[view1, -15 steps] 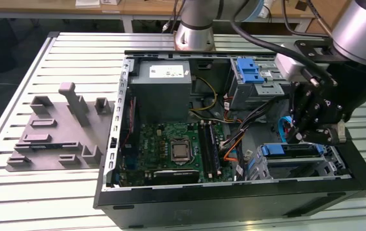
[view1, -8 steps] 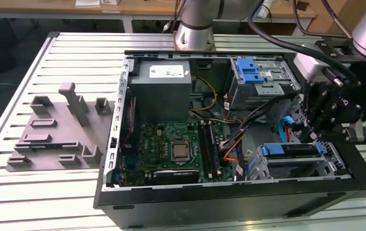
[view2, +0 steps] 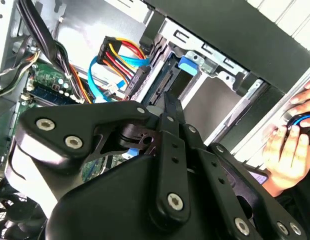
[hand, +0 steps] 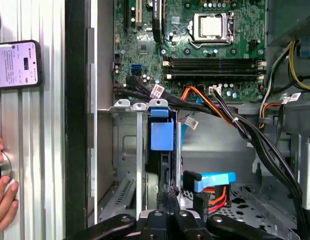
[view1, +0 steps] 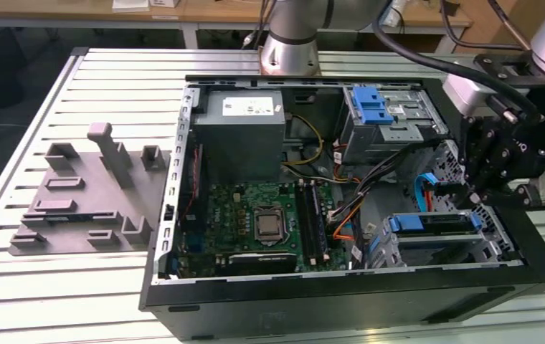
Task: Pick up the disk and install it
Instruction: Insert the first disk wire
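The disk sits in the lower drive bay of the open computer case, at the exterior view's right, its blue carrier bracket facing up. In the first wrist view the disk stands edge-on in the bay slot with its blue tab showing. My gripper hangs just over the bay's right end. In both wrist views its fingers meet in a narrow point, shut, with nothing between them. The gripper tips are just above the disk's right end; contact cannot be judged. The second wrist view has the gripper pointing at the disk.
A grey moulded holder fixture lies on the slatted table left of the case. An upper drive cage with a blue latch and cable bundles crowd the bay. A person's hand and a phone rest outside the case wall.
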Tool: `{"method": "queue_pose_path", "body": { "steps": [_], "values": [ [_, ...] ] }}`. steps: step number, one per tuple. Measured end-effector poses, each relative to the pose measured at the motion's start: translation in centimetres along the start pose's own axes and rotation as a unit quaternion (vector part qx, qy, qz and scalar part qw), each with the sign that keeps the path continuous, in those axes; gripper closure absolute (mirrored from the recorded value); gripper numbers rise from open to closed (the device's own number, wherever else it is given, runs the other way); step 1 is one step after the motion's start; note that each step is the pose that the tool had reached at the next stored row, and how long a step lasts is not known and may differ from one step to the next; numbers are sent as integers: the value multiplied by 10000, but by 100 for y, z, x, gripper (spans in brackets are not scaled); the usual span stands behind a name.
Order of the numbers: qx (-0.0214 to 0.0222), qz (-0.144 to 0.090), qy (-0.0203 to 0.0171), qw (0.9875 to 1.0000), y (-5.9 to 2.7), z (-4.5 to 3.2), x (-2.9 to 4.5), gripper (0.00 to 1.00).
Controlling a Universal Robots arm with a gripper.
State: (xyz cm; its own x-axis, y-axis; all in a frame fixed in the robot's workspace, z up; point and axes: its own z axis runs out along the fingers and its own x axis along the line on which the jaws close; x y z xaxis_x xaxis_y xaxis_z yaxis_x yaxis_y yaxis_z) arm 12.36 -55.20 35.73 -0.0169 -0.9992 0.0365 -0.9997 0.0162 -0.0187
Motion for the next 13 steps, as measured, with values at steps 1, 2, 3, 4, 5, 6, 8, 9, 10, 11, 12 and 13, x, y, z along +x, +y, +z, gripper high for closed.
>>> {"method": "queue_pose_path", "body": {
  "steps": [1,2,3,4,5,6,8,9,10,11,12,13],
  "values": [
    [23,1,-1,10000,0,-10,-10,89],
    [46,2,0,10000,-1,-21,-24,89],
    [67,2,0,10000,-1,-30,-39,89],
    [86,3,0,10000,-1,-39,-57,89],
    [101,4,0,9999,-1,-45,-75,89],
    [111,4,0,9999,-1,-50,-96,89],
    [124,4,-1,9999,-1,-59,-133,89],
    [128,4,-1,9999,0,-62,-153,89],
    [130,4,0,9999,0,-64,-173,89],
    [132,4,0,9999,0,-65,-190,89],
    [132,4,0,9999,0,-65,-203,89],
    [132,5,0,9999,1,-65,-206,89]
  ]
}}
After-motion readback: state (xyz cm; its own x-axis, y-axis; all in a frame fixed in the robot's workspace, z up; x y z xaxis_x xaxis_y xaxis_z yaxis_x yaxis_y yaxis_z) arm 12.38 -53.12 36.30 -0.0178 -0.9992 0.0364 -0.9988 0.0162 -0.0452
